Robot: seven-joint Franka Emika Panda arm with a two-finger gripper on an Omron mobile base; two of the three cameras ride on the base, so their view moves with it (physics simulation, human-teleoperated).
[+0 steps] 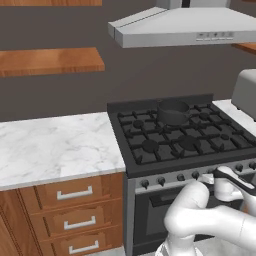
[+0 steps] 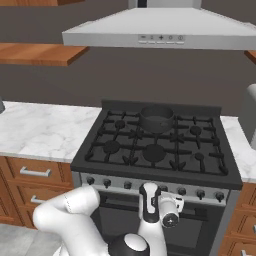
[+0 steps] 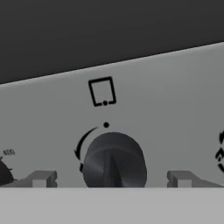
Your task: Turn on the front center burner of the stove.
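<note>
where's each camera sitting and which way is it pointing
Left base view: behind the arm's left, looking forward and down at the stove; white arm at lower right.
Right base view: behind its right, same stove and pot; arm at lower left.
Hand view: on the hand, facing a knob between the fingertips of the gripper.
Both base views share stove, pot, hood.

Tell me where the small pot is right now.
The small pot sits on the stove grates at the back center, directly behind the front center burner, under the range hood.
</note>
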